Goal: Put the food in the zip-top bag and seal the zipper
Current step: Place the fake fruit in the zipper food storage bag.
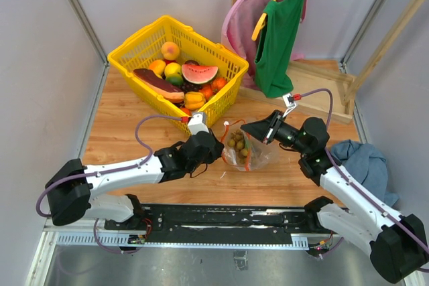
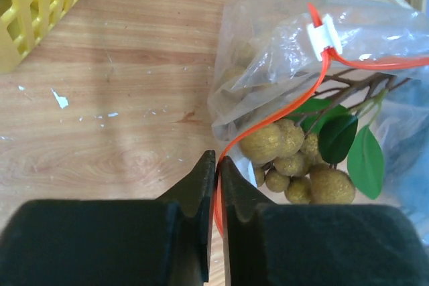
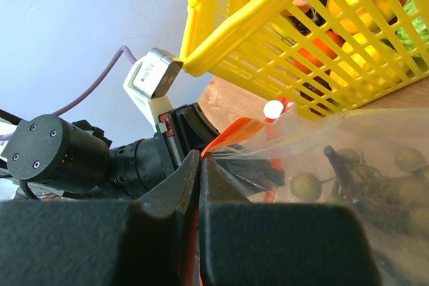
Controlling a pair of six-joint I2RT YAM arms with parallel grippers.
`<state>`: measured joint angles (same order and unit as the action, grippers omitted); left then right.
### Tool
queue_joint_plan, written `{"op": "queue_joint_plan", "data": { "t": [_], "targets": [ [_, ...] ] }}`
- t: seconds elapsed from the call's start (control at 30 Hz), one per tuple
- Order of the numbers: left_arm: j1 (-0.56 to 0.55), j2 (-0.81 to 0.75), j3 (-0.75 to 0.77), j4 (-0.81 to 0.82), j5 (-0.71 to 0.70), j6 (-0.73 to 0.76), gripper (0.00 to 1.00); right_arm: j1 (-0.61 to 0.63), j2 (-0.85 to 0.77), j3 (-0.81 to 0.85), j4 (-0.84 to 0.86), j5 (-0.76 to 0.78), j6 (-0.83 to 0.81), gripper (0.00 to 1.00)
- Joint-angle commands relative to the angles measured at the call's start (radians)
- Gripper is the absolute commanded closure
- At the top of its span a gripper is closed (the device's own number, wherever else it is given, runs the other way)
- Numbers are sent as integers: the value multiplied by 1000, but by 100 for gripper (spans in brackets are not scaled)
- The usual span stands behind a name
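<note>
The left gripper is pressed together, pinching the zipper at the near edge of the zip-top bag. The longan bunch lies inside the bag, just beyond the tips and to their right. Its arm stretches low across the table. The right gripper also nips the zipper, from the opposite side, with its arm bent at the elbow. The yellow basket stands beyond it.

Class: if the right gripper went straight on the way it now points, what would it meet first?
Probably the left gripper, just beyond the zipper that both pinch, though depth is unclear.
</note>
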<state>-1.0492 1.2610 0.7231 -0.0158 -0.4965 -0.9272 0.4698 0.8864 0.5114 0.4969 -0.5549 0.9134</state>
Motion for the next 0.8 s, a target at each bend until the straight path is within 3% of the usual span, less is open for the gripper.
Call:
{"op": "queue_joint_plan", "data": {
  "t": [0.0, 0.1, 0.47, 0.63, 0.77],
  "targets": [
    [3, -41, 6, 35, 19, 44, 97, -23, -27, 23, 0, 18, -38, 99],
    [3, -59, 41, 8, 27, 72, 100, -27, -53, 39, -77, 49, -85, 100],
    [3, -13, 403, -231, 106, 295, 100, -29, -98, 346, -778, 377, -505, 100],
    [3, 31, 526, -314, 196, 318, 100, -30, -46, 412, -924, 480, -579, 99],
    [5, 58, 549, -362, 149, 328, 100, -29, -30, 420, -938, 486, -583, 100]
  ]
}}
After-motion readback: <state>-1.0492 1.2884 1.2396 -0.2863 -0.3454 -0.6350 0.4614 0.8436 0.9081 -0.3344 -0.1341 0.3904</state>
